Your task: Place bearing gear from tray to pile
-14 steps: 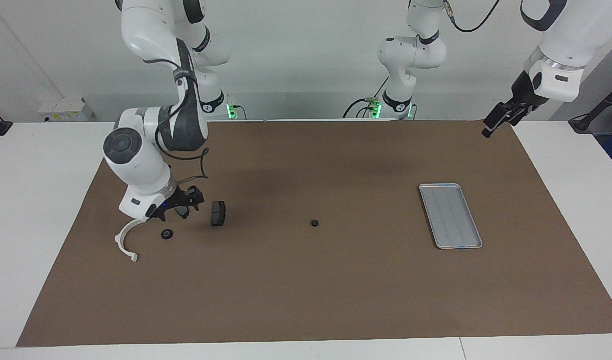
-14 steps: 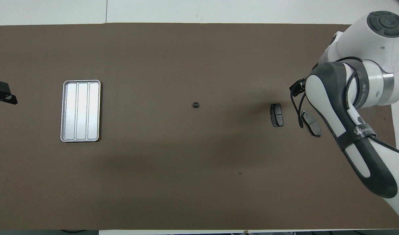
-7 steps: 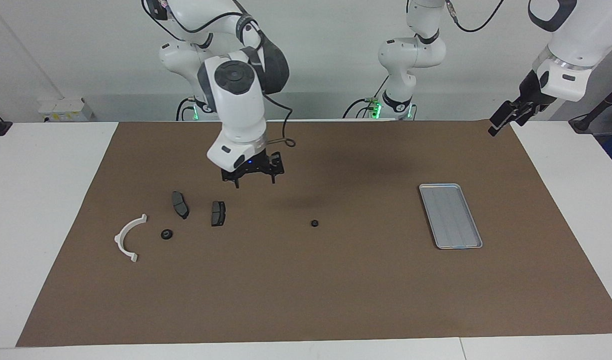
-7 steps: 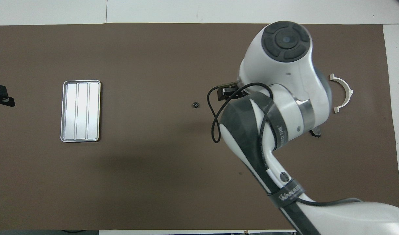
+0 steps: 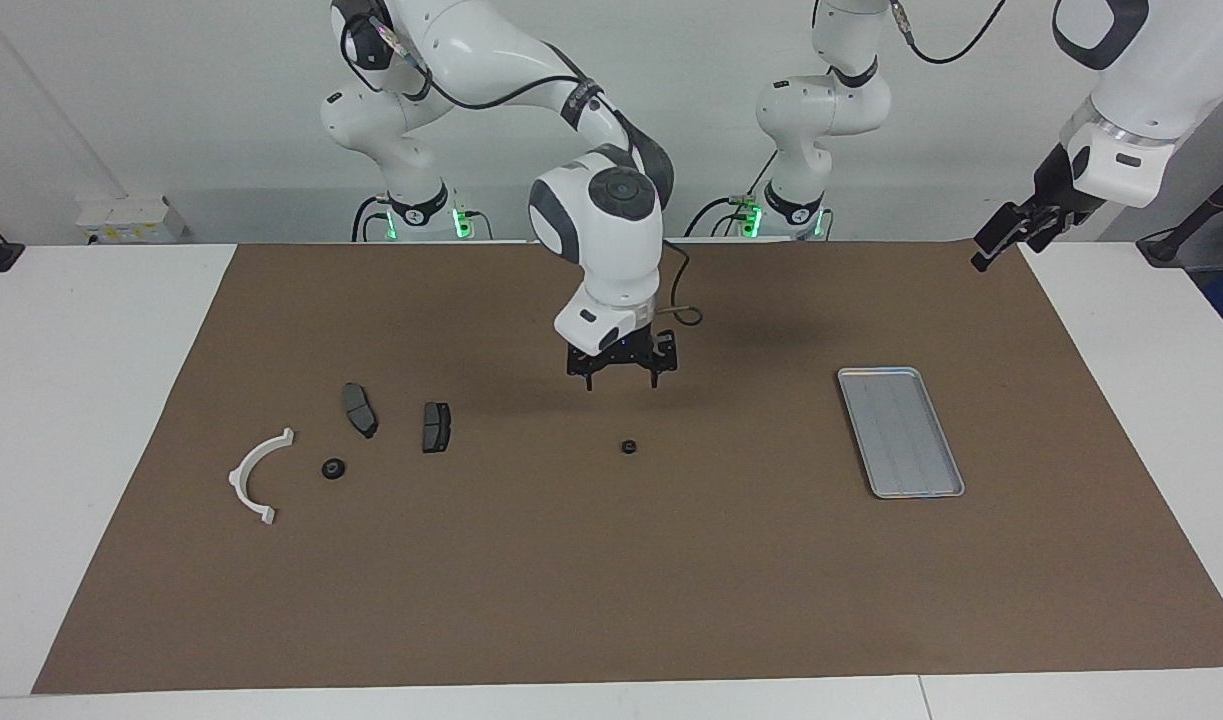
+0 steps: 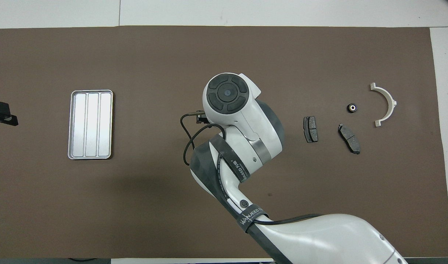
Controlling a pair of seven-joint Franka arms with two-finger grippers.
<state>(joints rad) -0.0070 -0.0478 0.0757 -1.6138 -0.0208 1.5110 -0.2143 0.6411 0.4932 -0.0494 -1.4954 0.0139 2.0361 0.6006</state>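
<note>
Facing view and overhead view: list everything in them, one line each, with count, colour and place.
Mat: one, brown, covering the table.
Tray: one, silver-grey, empty, toward the left arm's end.
Bearing gears: two, black; one mid-mat under the right gripper, one beside the bracket.
Brake pads: two, dark grey, toward the right arm's end.
Bracket: one, white, semicircular, beside the pads.
Right gripper: open, over the mid-mat gear.
Left gripper: waiting over the mat's corner.

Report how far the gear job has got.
Done: one gear lies in the pile beside the white bracket; the tray holds nothing. In hand: right gripper, open, hangs over the second gear mid-mat. Left: grasp and carry it. Left gripper waits.
</note>
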